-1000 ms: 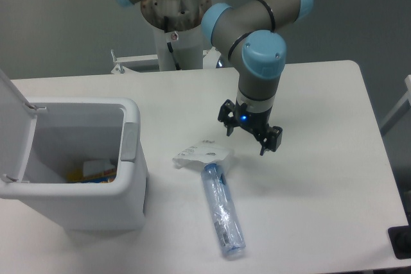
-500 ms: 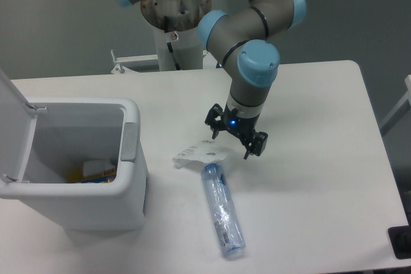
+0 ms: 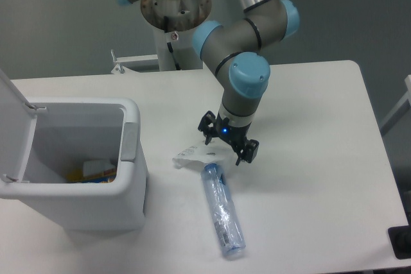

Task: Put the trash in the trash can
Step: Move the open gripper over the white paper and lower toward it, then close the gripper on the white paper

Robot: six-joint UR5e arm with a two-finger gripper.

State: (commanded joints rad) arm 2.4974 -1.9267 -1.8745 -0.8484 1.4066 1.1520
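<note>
Fixed camera view of a white table (image 3: 321, 178) that fills most of the frame. The arm (image 3: 247, 36) enters from the top centre and bends down to centre frame. Its gripper (image 3: 228, 145) points downward with the jaws spread wide, one dark finger at left and the other at lower right; a small blue light shows on its body. The fingers hold nothing.

The wrapper (image 3: 196, 153), a crumpled white paper piece with dark print, lies on the table just left of centre; its right edge sits under or just beside the left finger, and contact cannot be judged. The bottle (image 3: 223, 210), clear and blue-tinted, lies on its side below the wrapper, running from centre frame toward the lower centre, its upper end close to the wrapper and just below the gripper. Both trash pieces rest on the table, outside the bin.

The bin (image 3: 83, 171), a boxy white container with rounded corners, stands at the left of the frame. Its lid (image 3: 11, 107) is flipped up and back at the far left edge, leaving the top open. A grey latch (image 3: 129, 140) sits on the side facing the wrapper. Coloured items (image 3: 95, 171) lie inside at the bottom; their kind cannot be told. The arm's grey pedestal (image 3: 174, 24) rises behind the table at top centre.
</note>
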